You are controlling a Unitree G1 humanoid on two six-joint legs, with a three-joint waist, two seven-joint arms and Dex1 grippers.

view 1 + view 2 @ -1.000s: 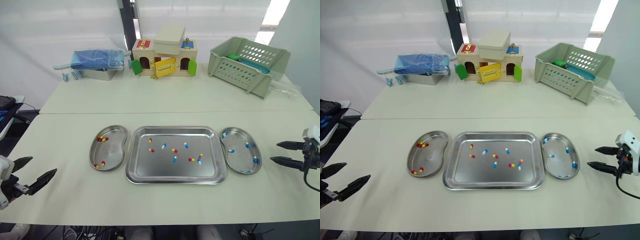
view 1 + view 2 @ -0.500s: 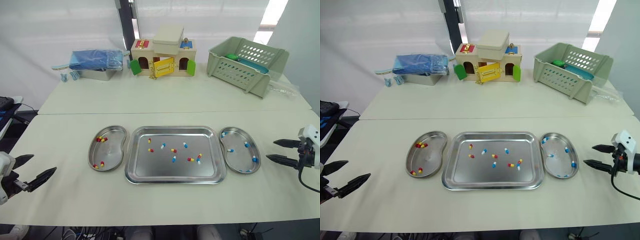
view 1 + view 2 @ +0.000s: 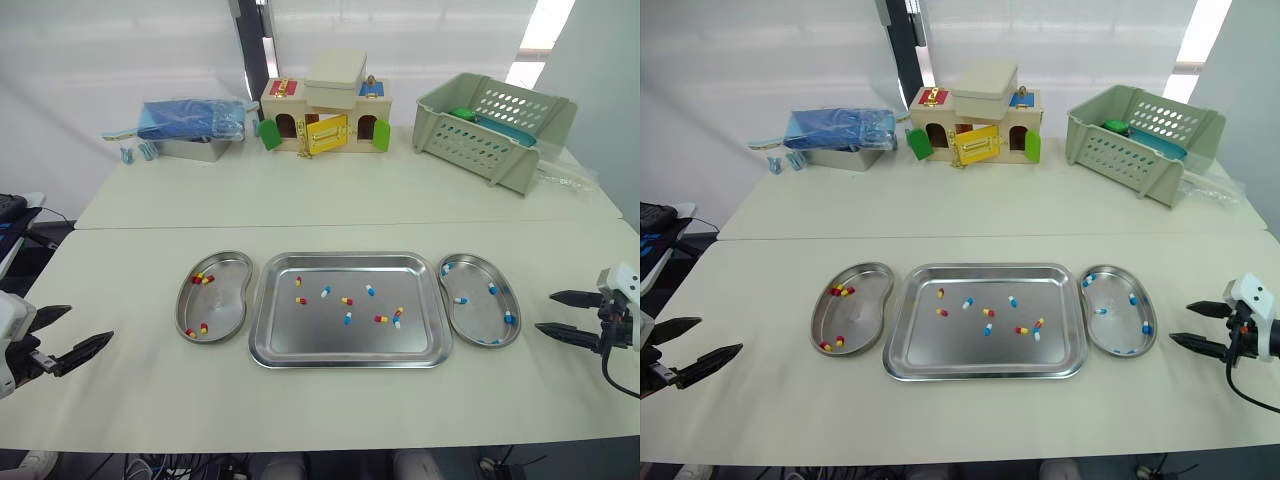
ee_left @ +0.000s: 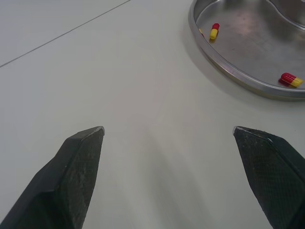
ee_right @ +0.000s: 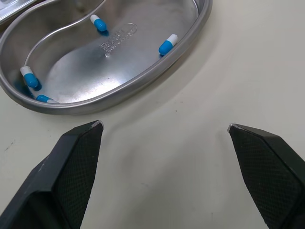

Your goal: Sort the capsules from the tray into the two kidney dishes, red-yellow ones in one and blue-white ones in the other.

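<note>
A steel tray (image 3: pixel 290 345) sits mid-table holding several loose capsules, red-yellow ones (image 3: pixel 347 300) and blue-white ones (image 3: pixel 326 291) mixed. The left kidney dish (image 3: pixel 228 272) holds several red-yellow capsules (image 3: pixel 204 278). The right kidney dish (image 3: pixel 478 268) holds several blue-white capsules (image 3: pixel 508 317). My left gripper (image 3: pixel 56 334) hovers open over bare table well left of the left dish (image 4: pixel 248 76). My right gripper (image 3: pixel 560 314) is open and empty, just right of the right dish (image 5: pixel 124 71).
At the table's back stand a blue-wrapped metal box (image 3: pixel 193 125), a wooden toy house (image 3: pixel 327 118) and a green plastic basket (image 3: pixel 495 125). A seam (image 3: pixel 340 226) splits the table across the middle.
The right gripper has moved slightly toward the table's near edge, the left slightly toward the table's back. The head camera shifted a little. No capsule has moved.
</note>
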